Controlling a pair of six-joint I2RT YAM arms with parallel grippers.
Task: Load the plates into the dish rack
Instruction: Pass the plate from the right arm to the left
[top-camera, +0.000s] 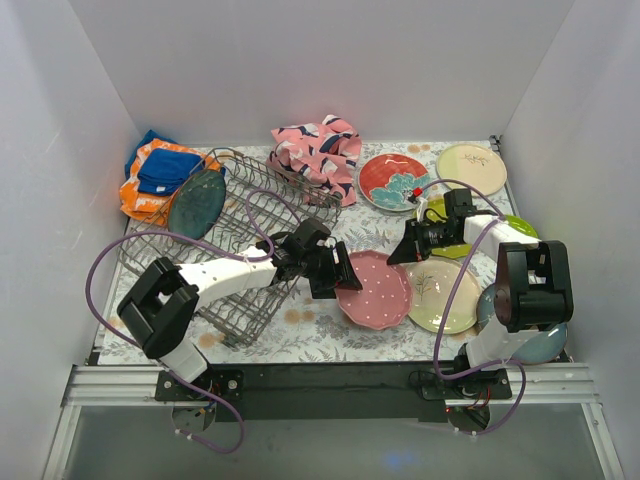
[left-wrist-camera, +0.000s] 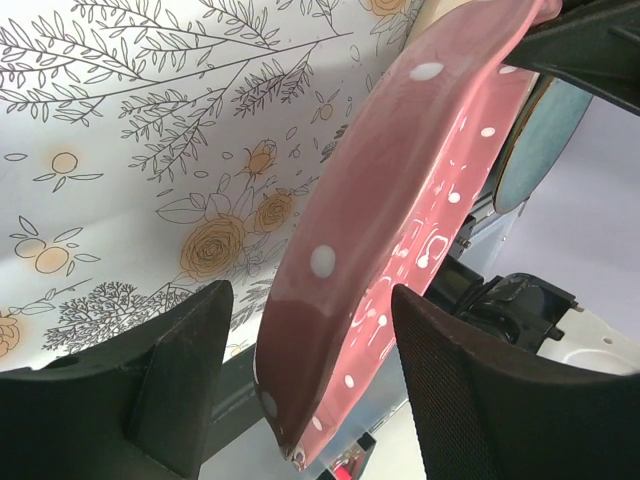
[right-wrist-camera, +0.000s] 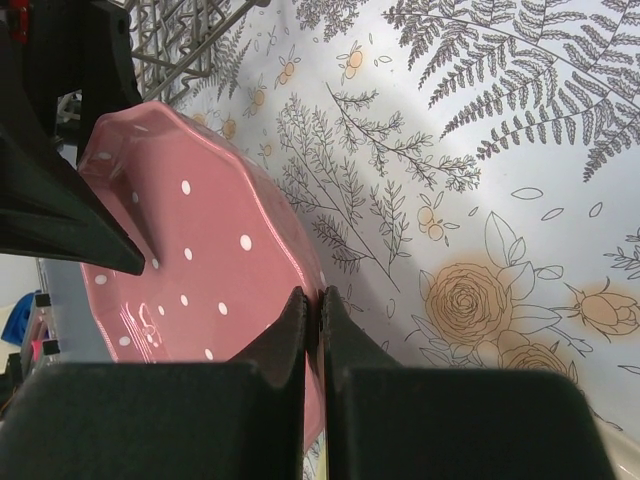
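Observation:
A pink white-dotted plate (top-camera: 378, 292) is held tilted above mid-table by my right gripper. My left gripper (top-camera: 338, 280) is open, and the plate's left rim (left-wrist-camera: 400, 180) sits between its fingers (left-wrist-camera: 190, 370) without a visible grip. My right gripper (top-camera: 398, 255) is shut, with its tips (right-wrist-camera: 320, 297) at the plate's far right rim (right-wrist-camera: 200, 240). The grey wire dish rack (top-camera: 245, 250) stands diagonally at the left, just behind my left gripper. A dark teal oval plate (top-camera: 197, 203) stands in it. The rack's corner also shows in the right wrist view (right-wrist-camera: 170, 40).
A red floral plate (top-camera: 393, 182) and a cream plate (top-camera: 471, 168) lie at the back right. A cream plate with a sprig (top-camera: 440, 295), a green plate (top-camera: 522, 225) and a blue-grey plate (top-camera: 548, 345) lie by the right arm. Cloths sit at the back left (top-camera: 160, 175) and back centre (top-camera: 318, 150).

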